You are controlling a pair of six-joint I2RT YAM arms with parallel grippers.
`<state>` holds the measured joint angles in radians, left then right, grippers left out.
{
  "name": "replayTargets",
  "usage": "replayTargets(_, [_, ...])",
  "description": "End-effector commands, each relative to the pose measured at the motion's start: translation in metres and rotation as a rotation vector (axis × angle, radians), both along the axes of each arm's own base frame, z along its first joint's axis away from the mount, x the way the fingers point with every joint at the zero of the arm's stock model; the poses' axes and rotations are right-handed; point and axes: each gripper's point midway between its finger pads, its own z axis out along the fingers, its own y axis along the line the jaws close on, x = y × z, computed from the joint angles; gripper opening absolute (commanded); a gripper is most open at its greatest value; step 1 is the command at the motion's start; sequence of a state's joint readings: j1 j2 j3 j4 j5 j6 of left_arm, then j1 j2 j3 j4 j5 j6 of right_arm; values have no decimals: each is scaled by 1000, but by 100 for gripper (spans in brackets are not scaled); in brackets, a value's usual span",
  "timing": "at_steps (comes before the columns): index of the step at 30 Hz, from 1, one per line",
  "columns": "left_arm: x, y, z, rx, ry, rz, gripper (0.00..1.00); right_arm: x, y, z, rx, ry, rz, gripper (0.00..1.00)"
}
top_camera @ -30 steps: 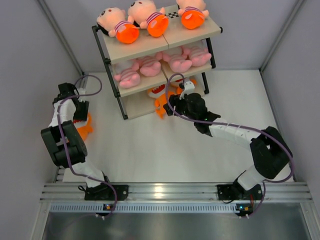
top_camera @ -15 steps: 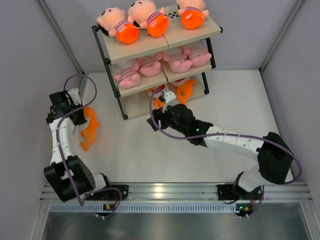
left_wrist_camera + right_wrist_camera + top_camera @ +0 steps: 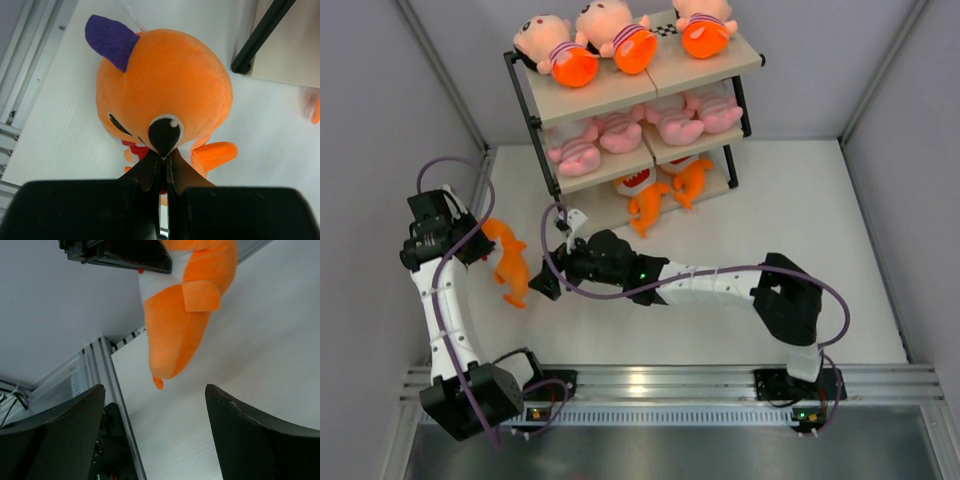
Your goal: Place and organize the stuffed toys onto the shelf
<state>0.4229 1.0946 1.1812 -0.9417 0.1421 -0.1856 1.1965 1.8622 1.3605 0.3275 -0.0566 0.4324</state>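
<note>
My left gripper [image 3: 478, 240] is shut on the face of an orange shark [image 3: 507, 264] and holds it dangling above the table at the left. In the left wrist view the closed fingers [image 3: 150, 170] pinch it beside its black eye, the orange head [image 3: 165, 95] filling the frame. My right gripper [image 3: 542, 287] is open and empty just right of the shark's tail; its wrist view shows the hanging shark [image 3: 185, 315] above the spread jaws [image 3: 155, 407], not touching. The shelf [image 3: 603, 95] holds three dolls [image 3: 565, 50] on top, pink animals [image 3: 620, 132] in the middle and two sharks [image 3: 646, 198] at the bottom.
The shelf's black leg [image 3: 260, 35] stands close to the held shark in the left wrist view. Grey walls close in the table on the left, back and right. An aluminium rail [image 3: 660, 382] runs along the near edge.
My left arm has lifted the orange shark off the table and carried it toward the near side. My right arm has swung left from the shelf's bottom tier to the shark's tail.
</note>
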Motion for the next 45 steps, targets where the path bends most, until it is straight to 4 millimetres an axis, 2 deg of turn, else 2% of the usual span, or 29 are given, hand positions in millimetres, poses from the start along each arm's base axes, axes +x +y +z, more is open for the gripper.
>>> replayTargets(1, [-1,-13,25,-90,-75,65,0,-19,40,39,149,28,66,82])
replayTargets(3, [1,-19,29,-125,-97,56,0,-18,48,29,139,57,51,82])
replayTargets(7, [1,-26,38,-147,-126,39,0,-9,56,-4,84,86,-14,82])
replayTargets(10, [2,-33,43,-177,-135,16,0,4,57,-21,62,91,-88,81])
replayTargets(11, [2,-35,44,-183,-140,6,0,6,59,-20,63,84,-90,81])
replayTargets(14, [1,-36,42,-188,-139,1,0,5,68,-33,41,99,-77,74])
replayTargets(15, [1,-36,42,-182,-136,-1,0,4,71,-33,61,101,-65,58])
replayTargets(17, [0,-35,42,-175,-137,-7,0,1,70,-33,86,127,-47,34])
replayTargets(18, [0,-35,41,-166,-135,-19,0,1,68,-23,116,122,-45,14])
replayTargets(20, [1,-31,39,-135,-124,-27,0,0,56,-33,110,164,-54,0])
replayTargets(21, [0,-27,36,-102,-113,-46,18,2,49,-22,139,173,-60,0])
replayTargets(22, [0,-22,33,-78,-96,-45,33,3,35,-35,133,197,-49,0])
replayTargets(23, [-2,-14,29,-24,-74,-56,49,-2,28,-33,149,238,-27,0])
replayTargets(24, [-2,-11,26,0,-60,-66,59,-4,16,-18,181,246,-15,0])
replayTargets(25, [-2,-8,21,17,-40,-81,71,-2,-2,-36,162,270,-21,0])
replayTargets(26, [-3,-4,19,55,-24,-106,75,-7,-11,-38,162,296,-5,0])
replayTargets(27, [-3,-1,18,67,-16,-112,79,-10,-23,-23,186,291,1,0])
replayTargets(28, [-2,0,18,78,-12,-122,84,-13,-40,-43,146,310,-8,0])
replayTargets(29, [-2,1,19,94,-10,-142,87,-18,-49,-44,140,316,0,0])
replayTargets(30, [-1,1,21,100,-15,-152,88,-23,-59,-33,157,309,6,0])
replayTargets(31, [0,0,24,100,-26,-158,91,-29,-74,-50,124,332,0,0])
replayTargets(32, [0,0,25,116,-26,-182,93,-33,-83,-40,147,338,3,0])
replayTargets(33, [0,-2,25,117,-33,-198,93,-35,-90,-42,145,348,1,0])
replayTargets(34, [1,-6,26,106,-42,-219,93,-37,-102,-54,124,364,-15,0])
replayTargets(36, [0,-9,20,95,-34,-244,93,-38,-114,-46,143,356,-25,0])
replayTargets(37, [1,-11,18,84,-32,-251,93,-36,-121,-51,134,360,-41,0])
replayTargets(39, [0,-12,11,71,-15,-259,93,-29,-129,-44,158,354,-59,0])
replayTargets(44, [0,-7,0,79,27,-252,93,14,-140,-29,218,325,-125,0])
replayTargets(45, [0,-5,0,85,30,-250,93,22,-140,-32,220,331,-136,0])
